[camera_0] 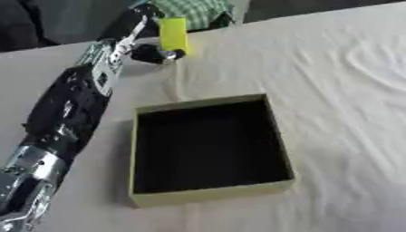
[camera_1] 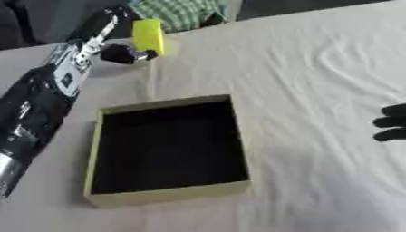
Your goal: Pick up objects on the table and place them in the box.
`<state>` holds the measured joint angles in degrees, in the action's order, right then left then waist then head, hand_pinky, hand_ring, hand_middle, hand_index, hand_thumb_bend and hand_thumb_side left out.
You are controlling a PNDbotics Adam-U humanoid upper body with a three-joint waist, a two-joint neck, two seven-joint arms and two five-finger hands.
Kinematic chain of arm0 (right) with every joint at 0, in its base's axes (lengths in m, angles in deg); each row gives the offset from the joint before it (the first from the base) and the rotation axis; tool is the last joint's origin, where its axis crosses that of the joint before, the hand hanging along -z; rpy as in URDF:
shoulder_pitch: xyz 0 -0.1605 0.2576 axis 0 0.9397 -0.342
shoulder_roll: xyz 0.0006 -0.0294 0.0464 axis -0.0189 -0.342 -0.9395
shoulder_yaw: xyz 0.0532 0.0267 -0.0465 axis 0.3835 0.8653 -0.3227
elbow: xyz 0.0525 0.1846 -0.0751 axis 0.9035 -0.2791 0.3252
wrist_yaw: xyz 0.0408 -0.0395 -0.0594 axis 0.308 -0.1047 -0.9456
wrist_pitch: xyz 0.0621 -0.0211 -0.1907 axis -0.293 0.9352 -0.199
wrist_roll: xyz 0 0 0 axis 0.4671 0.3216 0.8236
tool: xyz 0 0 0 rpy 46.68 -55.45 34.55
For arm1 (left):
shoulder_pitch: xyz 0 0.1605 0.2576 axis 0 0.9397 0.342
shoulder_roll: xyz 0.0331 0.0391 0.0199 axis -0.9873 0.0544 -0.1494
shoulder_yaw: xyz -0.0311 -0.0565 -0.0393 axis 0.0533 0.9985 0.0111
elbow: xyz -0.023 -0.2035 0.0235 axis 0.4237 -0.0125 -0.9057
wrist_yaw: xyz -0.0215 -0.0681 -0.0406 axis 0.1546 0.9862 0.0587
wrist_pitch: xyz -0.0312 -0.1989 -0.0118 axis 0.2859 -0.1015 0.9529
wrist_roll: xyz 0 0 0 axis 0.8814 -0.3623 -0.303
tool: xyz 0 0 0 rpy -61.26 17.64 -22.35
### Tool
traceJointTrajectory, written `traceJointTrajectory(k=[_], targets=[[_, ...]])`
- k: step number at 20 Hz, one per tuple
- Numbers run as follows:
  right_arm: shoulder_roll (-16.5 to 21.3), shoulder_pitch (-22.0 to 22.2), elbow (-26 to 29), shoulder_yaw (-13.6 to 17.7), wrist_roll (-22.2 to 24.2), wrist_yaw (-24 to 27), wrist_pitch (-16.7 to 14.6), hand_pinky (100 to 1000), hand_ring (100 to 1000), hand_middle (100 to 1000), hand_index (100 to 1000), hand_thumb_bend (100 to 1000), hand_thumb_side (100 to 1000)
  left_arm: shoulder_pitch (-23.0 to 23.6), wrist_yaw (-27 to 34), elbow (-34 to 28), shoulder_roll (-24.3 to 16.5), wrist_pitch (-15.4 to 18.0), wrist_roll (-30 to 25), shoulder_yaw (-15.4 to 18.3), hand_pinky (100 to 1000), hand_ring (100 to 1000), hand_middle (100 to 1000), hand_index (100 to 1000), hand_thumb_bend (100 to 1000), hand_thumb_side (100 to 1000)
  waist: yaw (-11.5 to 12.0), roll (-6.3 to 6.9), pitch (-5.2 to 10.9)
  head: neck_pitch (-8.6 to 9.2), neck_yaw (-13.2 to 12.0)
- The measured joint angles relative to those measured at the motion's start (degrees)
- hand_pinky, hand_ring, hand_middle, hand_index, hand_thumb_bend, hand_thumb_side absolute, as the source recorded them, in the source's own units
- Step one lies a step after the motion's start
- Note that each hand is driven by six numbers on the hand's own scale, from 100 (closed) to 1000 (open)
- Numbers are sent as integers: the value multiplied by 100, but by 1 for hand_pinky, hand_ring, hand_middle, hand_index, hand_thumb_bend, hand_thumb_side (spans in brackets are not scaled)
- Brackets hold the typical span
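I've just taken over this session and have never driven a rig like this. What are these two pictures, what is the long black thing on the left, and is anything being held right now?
Both pictures come from one stereo camera in the robot's head, looking down at the work: a left eye view and a right eye view of the same moment.

The long black and silver thing is the robot's left arm, reaching to the far side of the table. Its left robot hand has fingers curled round a flat bright yellow rectangular block, held upright.

The dark fingertips at the right edge of the right eye view belong to the right robot hand, idle and holding nothing.

On the wrinkled white tablecloth stands an open olive-green cardboard box with a black inside. Nothing shows inside it.
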<state>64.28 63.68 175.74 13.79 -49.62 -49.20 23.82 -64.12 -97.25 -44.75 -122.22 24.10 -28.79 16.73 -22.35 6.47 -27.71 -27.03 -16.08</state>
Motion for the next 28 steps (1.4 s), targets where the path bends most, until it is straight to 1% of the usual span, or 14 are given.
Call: traceJointTrajectory(k=[4, 7, 18, 19, 23, 24, 26, 28], targets=[[-2, -24, 0, -1, 10, 0, -5, 648, 739, 739, 924, 100, 792, 0, -26, -2, 1, -11, -44, 0, 853, 806, 835, 853, 646, 549, -34, 15, -27, 33, -1], [-11, -31, 0, -1, 19, 0, -13, 648, 739, 739, 924, 100, 793, 0, -53, -28, 1, -29, -71, 0, 842, 785, 810, 848, 645, 542, -50, 17, -46, 41, -10], [-43, -43, 0, -1, 25, -2, -18, 648, 739, 739, 924, 100, 793, -6, -106, -35, 1, -60, -87, 0, 842, 785, 810, 848, 645, 542, -53, 20, -55, 43, -26], [-43, -43, 0, -1, 25, -2, -18, 646, 738, 735, 919, 100, 795, -6, -111, -38, 1, -64, -82, 2, 783, 692, 699, 774, 542, 340, -53, 22, -55, 43, -26], [-43, -44, 0, -1, 36, -2, -11, 646, 738, 735, 918, 100, 794, -6, -244, -108, 23, -209, 99, 5, 751, 645, 646, 734, 459, 184, -53, 53, -55, 43, -23], [-43, -45, 0, -1, 38, -2, -10, 646, 738, 735, 918, 100, 793, -5, -274, -119, 50, -238, 176, 5, 746, 639, 639, 729, 447, 168, -53, 53, -55, 43, -23], [-43, -45, 0, -1, 43, -2, -7, 646, 739, 735, 917, 100, 794, -3, -325, -118, 79, -276, 326, 3, 723, 606, 602, 689, 387, 116, -53, 53, -55, 43, -21], [-44, -45, 0, -1, 51, -2, -1, 646, 739, 734, 917, 100, 794, 8, -348, -100, 97, -297, 458, 3, 700, 574, 569, 649, 345, 100, -51, 53, -55, 43, -20]])
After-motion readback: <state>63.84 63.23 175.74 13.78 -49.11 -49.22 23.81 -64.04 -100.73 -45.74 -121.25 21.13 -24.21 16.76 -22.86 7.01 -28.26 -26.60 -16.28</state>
